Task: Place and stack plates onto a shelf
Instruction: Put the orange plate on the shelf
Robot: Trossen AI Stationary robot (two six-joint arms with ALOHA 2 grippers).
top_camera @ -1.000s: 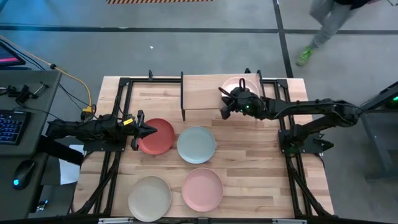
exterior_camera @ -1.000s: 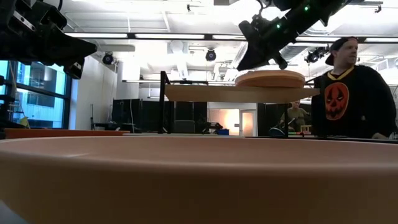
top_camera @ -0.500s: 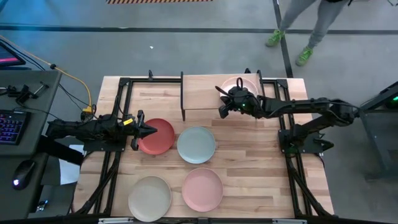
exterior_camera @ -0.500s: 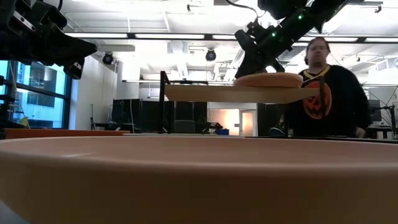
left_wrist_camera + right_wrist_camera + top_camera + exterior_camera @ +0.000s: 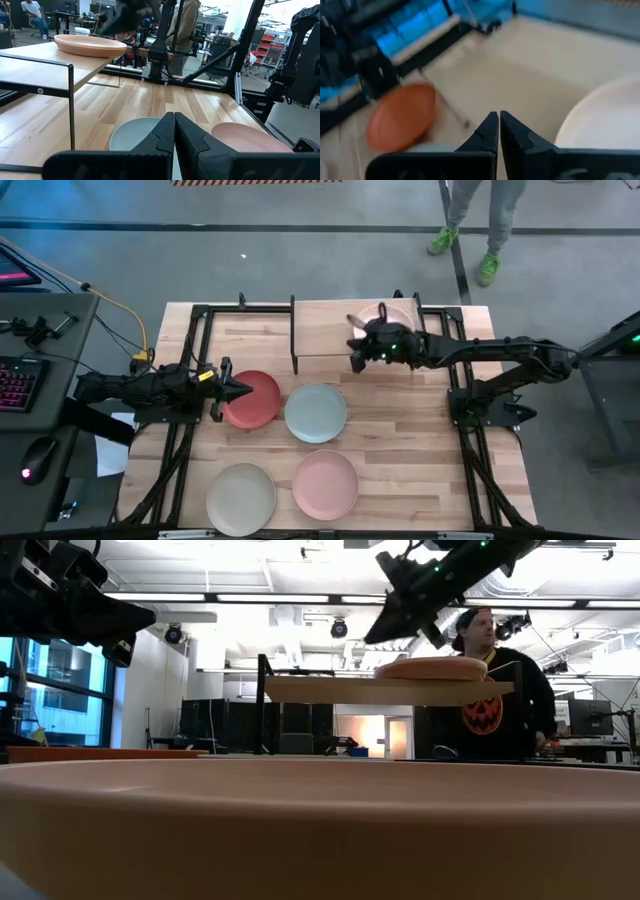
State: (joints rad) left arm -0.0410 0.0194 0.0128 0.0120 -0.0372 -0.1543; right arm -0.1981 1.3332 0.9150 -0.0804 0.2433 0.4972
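Observation:
The shelf [image 5: 325, 332] stands at the table's far side, and a pale peach plate [image 5: 388, 316] rests on the right end of its wood top [image 5: 380, 690]. My right gripper [image 5: 354, 352] is shut and hovers above the shelf, just left of that plate [image 5: 430, 668]. The red [image 5: 254, 400], blue-grey [image 5: 316, 412], cream [image 5: 241, 498] and pink [image 5: 325, 484] plates lie flat on the table. My left gripper [image 5: 236, 390] is shut and hangs raised over the red plate's left rim.
Black frame rails run along the table's left and right sides [image 5: 190, 380]. A person in a black shirt [image 5: 495, 690] stands beyond the far edge. Bare wood lies between the shelf and the blue-grey plate. A desk with a keyboard [image 5: 15, 380] stands left of the table.
My right gripper has drawn back from the plate on the shelf, going a little toward the table's left and upward. The person behind the table has walked across. My left arm has kept still.

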